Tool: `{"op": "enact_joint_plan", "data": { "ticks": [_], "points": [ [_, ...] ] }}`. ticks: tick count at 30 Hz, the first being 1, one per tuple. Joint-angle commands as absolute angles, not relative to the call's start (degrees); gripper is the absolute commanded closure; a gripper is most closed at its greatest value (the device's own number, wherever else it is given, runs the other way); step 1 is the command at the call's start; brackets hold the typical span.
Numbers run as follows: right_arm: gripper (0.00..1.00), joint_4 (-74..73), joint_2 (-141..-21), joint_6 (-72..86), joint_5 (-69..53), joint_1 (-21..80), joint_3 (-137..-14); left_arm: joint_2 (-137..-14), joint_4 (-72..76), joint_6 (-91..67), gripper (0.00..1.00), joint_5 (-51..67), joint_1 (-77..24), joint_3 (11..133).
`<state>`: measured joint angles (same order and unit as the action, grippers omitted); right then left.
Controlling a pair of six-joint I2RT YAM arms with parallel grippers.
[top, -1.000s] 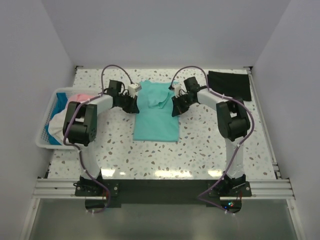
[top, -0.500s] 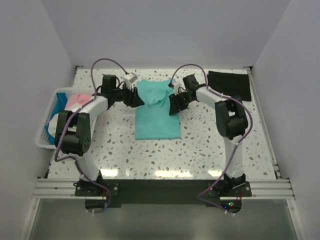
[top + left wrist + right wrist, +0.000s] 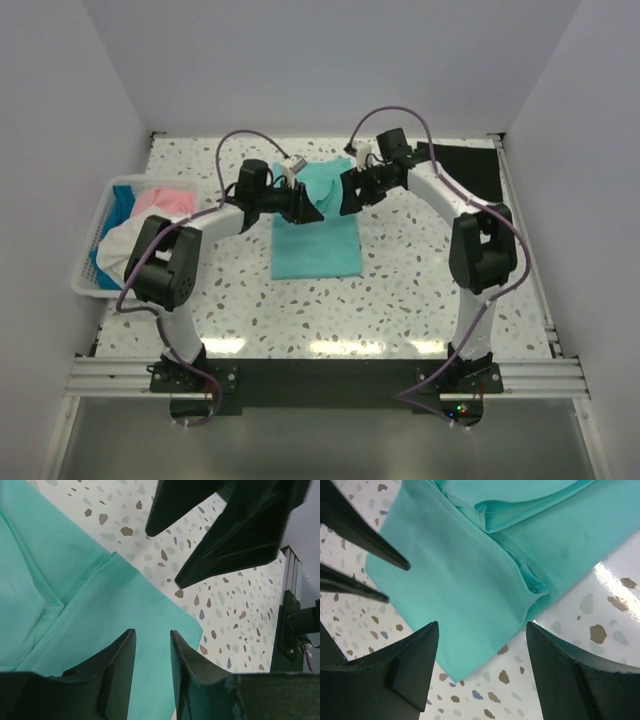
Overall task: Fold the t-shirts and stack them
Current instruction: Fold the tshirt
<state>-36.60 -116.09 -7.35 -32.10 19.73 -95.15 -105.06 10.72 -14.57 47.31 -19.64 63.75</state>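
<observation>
The teal-green t-shirt (image 3: 470, 580) under the right tool (image 3: 480, 627) is soft matt cloth, smooth, with stitched hems. The bench (image 3: 570, 607) beside that tool is hard and speckled, glossy (white glare sits at the shirt's edge). The fingers (image 3: 115, 670) of the left tool (image 3: 152, 632) and the right tool look like matt black plastic.

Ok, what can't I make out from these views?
- Top view: left hand and right hand cover the teal t-shirt's far end.
- Top view: the right arm partly covers the black t-shirt.
- Top view: the basket's pile buries its lower shirts.
- Wrist views: frame edges crop the teal t-shirt.
</observation>
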Motion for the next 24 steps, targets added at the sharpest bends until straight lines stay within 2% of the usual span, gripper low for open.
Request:
{"op": "enact_joint_plan", "data": {
  "ticks": [1,2,5,6,8,13,15,24],
  "points": [
    [0.28,-41.5,-110.3,-9.1,-30.8,18.2,-95.6,-106.9,18.2,-19.3,0.62,46.4,-20.8,64.2],
    [0.31,-42.4,-109.4,-9.2,-31.3,18.0,-95.0,-107.3,18.2,-19.2,0.63,45.5,-21.3,64.7],
    [0.5,-44.5,-107.8,-8.4,-34.8,17.8,-89.6,-110.2,17.9,-19.2,0.66,44.2,-23.3,67.1],
    [0.61,-43.0,-106.0,-7.5,-35.7,17.8,-87.6,-112.0,16.5,-19.0,0.68,43.7,-23.8,69.1],
    [0.72,-40.6,-104.5,-4.4,-38.2,17.9,-82.0,-114.0,15.0,-18.6,0.71,41.8,-25.0,71.4],
    [0.76,-34.5,-102.2,2.6,-42.4,17.9,-74.5,-119.6,12.0,-18.8,0.73,37.4,-26.8,77.0],
    [0.77,-31.0,-102.2,5.0,-43.9,17.9,-71.1,-122.6,9.3,-19.6,0.76,36.0,-26.8,79.3],
    [0.79,-17.6,-106.3,16.3,-48.0,20.3,-63.2,-125.9,8.1,-19.8,0.8,34.4,-26.9,78.5]
  ]
}}
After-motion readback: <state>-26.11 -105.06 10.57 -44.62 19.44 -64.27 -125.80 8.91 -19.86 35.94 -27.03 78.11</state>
